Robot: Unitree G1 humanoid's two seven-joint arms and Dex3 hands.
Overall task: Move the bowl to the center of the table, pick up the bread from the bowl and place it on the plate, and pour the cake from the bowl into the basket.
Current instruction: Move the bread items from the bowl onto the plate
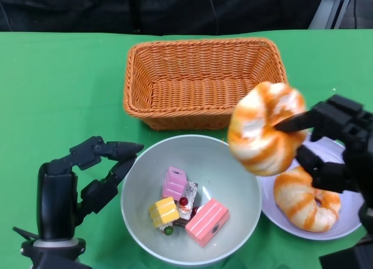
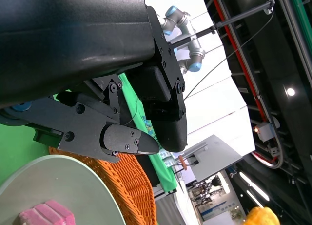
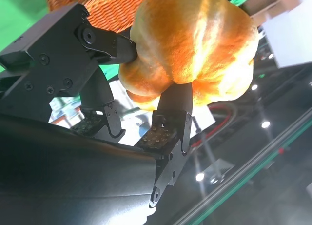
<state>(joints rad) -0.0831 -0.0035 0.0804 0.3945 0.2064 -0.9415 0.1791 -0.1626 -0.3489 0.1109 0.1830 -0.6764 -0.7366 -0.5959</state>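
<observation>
Fingers (image 1: 303, 122) of right hand (image 1: 335, 143) pinch bread (image 1: 265, 129); left hand (image 1: 87, 175) empty, partly open.

The orange woven wicker basket (image 1: 204, 82) looks rough near the tabletop's far edge. The pale round bowl (image 1: 233, 181) looks smooth and matt. The green cloth tabletop (image 1: 58, 94) is matt.

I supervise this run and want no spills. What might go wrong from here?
The right hand holds the bread pinched at its edge above the bowl; it may slip back in. The plate already holds another bread, so space is tight. The left hand is near the bowl's rim and might nudge it.
</observation>
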